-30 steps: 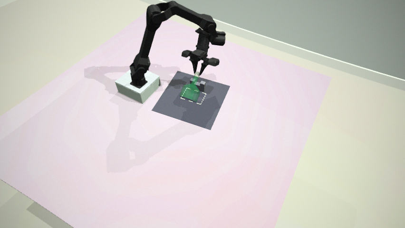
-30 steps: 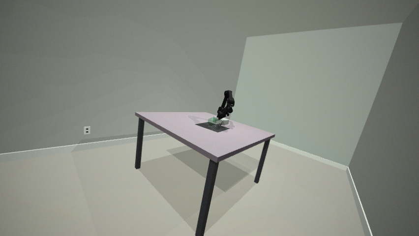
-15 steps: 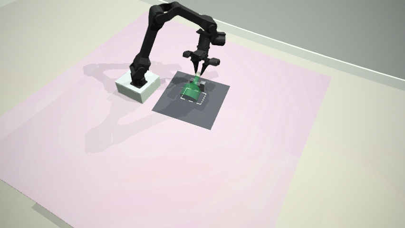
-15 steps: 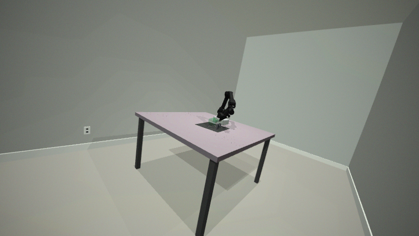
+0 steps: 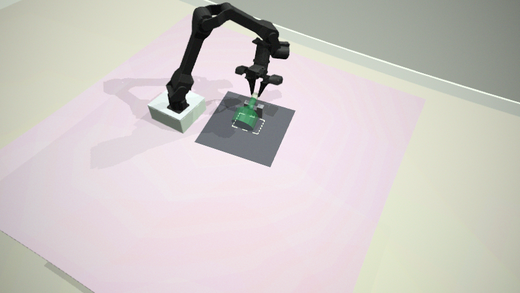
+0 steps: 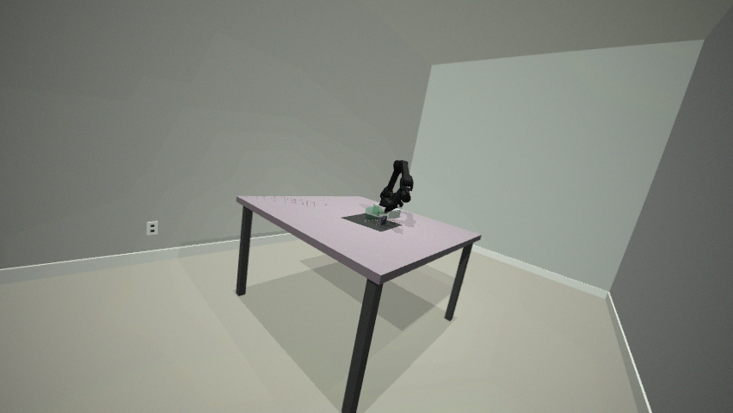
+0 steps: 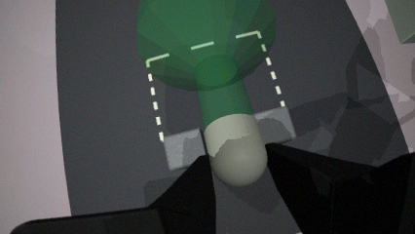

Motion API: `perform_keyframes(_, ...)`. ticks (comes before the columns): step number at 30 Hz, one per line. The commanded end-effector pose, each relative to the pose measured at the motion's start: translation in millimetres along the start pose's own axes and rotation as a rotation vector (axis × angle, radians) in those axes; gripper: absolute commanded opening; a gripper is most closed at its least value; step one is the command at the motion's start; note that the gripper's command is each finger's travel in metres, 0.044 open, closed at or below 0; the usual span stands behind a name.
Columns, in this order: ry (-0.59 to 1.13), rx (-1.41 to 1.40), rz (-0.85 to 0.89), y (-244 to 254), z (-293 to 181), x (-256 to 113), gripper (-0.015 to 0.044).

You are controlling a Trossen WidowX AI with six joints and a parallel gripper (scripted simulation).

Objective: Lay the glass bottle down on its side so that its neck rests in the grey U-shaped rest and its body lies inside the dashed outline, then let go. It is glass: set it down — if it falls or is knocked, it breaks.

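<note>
One pink table (image 5: 327, 152) (image 6: 317, 220), one gripped bottle (image 5: 245, 117) (image 6: 374, 211) (image 7: 207, 44)

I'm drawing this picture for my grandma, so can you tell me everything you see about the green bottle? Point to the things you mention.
The green bottle (image 5: 246, 118) (image 6: 373, 211) (image 7: 170, 29) looks like see-through glass. It has a wide, many-sided body, a narrow neck and a pale, round-ended top. It's tipped over, neck toward the grey rest, above the dark mat. The black tool (image 5: 256, 95) (image 7: 238, 158) grips its top.
</note>
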State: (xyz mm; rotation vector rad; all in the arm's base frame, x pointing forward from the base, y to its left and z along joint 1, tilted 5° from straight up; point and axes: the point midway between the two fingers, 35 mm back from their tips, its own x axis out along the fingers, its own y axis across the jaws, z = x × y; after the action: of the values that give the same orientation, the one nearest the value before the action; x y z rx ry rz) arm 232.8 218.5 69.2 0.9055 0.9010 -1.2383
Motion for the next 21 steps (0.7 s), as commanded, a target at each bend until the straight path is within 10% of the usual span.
perform_keyframes(1, 0.0, 0.002, -0.002, 0.1, -4.2, 3.4, 0.0108)
perform_keyframes(21, 0.002, -0.007, 0.006, -1.4, -15.4, 9.0, 0.0108)
